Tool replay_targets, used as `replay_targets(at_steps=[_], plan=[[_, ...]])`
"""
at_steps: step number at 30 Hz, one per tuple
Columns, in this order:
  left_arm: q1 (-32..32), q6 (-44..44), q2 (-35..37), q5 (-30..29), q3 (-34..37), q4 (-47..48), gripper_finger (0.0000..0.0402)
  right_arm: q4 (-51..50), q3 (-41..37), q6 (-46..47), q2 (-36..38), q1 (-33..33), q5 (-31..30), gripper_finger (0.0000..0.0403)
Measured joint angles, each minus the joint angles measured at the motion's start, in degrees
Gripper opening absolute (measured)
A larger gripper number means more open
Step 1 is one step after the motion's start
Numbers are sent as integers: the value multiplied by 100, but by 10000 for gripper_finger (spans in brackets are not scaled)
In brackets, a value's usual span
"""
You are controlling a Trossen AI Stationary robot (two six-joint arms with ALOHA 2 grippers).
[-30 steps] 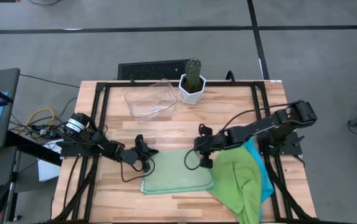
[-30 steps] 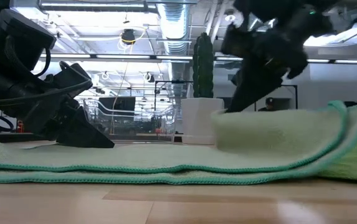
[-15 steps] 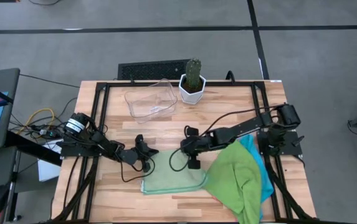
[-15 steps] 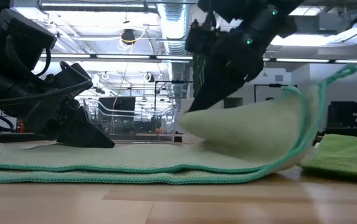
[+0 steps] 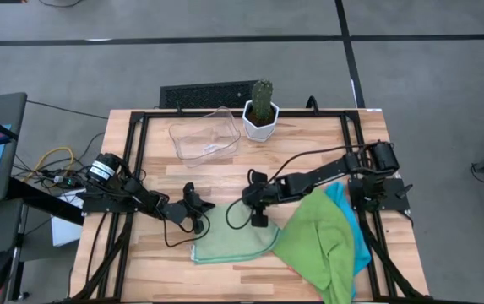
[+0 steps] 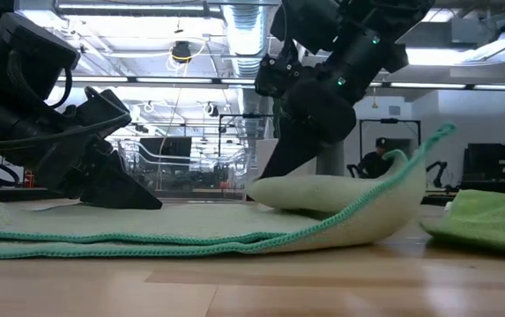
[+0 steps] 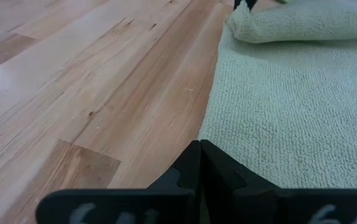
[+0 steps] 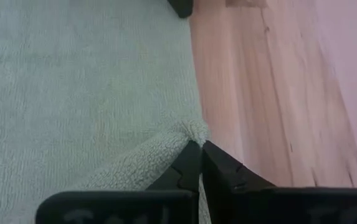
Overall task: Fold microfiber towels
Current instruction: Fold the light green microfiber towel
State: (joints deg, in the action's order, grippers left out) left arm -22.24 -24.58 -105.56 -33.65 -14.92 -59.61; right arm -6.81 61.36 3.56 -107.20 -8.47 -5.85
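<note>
A pale green microfiber towel (image 5: 229,243) lies flat near the table's front middle. Its right part is turned over toward the left in a rounded fold (image 6: 384,207). My right gripper (image 5: 258,219) is shut on a corner of that turned-over part, above the towel's far edge. My left gripper (image 5: 199,213) is shut, with its tips at the towel's far left edge. A bright green towel (image 5: 322,245) lies crumpled at the right on a cyan blue one (image 5: 356,232). My left gripper rests its shut fingertips (image 7: 200,149) on the table right at the pale green towel's left edge (image 7: 210,127), slanting down from the table's left; whether they press the cloth I cannot tell. My right gripper pinches the towel's turned-over corner (image 8: 189,132) between its two fingers, slanting down from the right. The corner is held just above the lower layer, and the cloth behind it sags slack into the fold.
A clear plastic tray (image 5: 203,135) and a cactus in a white pot (image 5: 261,114) stand at the table's far edge. The bright green and cyan towels fill the near right corner and hang over the front edge. Bare wood shows at the near left.
My right gripper has carried the pale green towel's corner toward the table's left and a little down. The towel's right part has folded over onto the rest, and the fold has sunk lower. The towel's left part and my left gripper have stayed put.
</note>
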Motion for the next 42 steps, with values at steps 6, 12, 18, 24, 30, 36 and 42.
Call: replay_targets(at_steps=[6, 12, 18, 24, 30, 36, 42], plan=[[0, 0, 0, -6, 0, -4, 0, 11, 0, 57, 0, 0, 0, 39], [0, -2, 0, -8, 0, -4, 0, 168, -2, 157, 0, 37, 0, 55], [0, -8, 0, -11, 0, -7, 0, 168, -2, 172, 0, 37, 52, 66], [0, -13, 0, -14, 0, -10, 0, 171, -2, 244, 0, 39, 52, 100], [0, -31, 0, -17, 0, -22, 0, 311, -2, 242, 0, 82, 37, 139], [0, -31, 0, -17, 0, -26, 0, 468, 116, 113, 0, 157, 33, 163], [0, -29, 0, -17, -2, -26, 0, -1015, 597, 394, 190, 80, -5, 172]])
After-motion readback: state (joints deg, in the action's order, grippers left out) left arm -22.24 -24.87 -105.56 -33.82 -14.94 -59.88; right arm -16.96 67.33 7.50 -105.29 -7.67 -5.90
